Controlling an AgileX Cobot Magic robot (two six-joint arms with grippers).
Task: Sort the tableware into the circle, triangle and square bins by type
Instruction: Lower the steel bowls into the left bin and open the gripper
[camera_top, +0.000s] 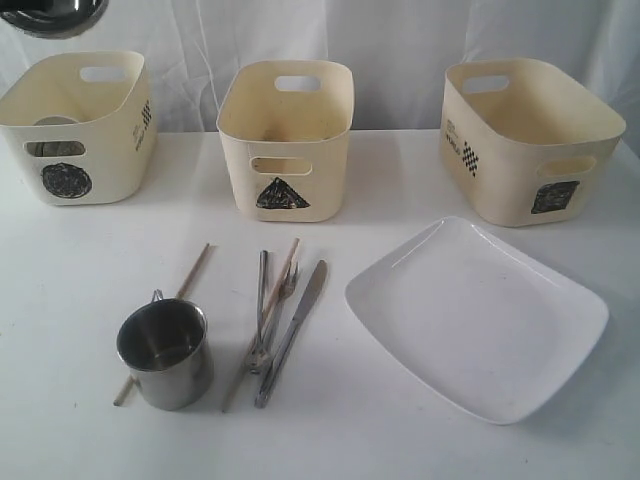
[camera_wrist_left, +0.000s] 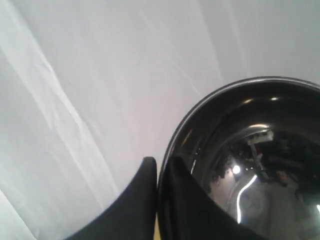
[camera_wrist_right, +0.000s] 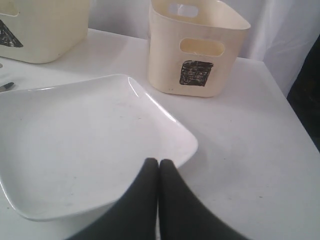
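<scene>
**Figure: sorting at an early stage.** The left gripper (camera_wrist_left: 158, 164) is closed on the rim of a steel bowl (camera_wrist_left: 250, 150). In the exterior view the bowl is held in the air, up and to the left of the triangle bin (camera_top: 285, 140) and above the circle bin (camera_top: 70, 130). It has not been released, and it is judged to be meant for the circle bin.

Through that bin's handle slot a dark rounded object (camera_top: 55, 148) is seen. What it is cannot be told, but it is judged to be a piece already sorted.

No contents are seen in the triangle bin or in the square bin (camera_top: 525, 140), which stands to the right of the triangle bin. Their floors are partly hidden.

The right gripper (camera_wrist_right: 159, 163) is closed on nothing and hangs short of the white plate (camera_top: 475, 320), on its near side. The plate lies flat on the table (camera_top: 80, 430), in front of and to the right of the triangle bin.

Several pieces are left to be sorted:
- Directly in front of the triangle bin lie the fork (camera_top: 262, 290), the knife (camera_top: 300, 315) and the chopsticks (camera_top: 195, 268).
- In front and to the left stands one steel mug (camera_top: 165, 350), upright. Whether it rests on a chopstick or just beside it cannot be told.
- The plate is likewise unsorted.

Most of the task is therefore judged to lie ahead.
</scene>
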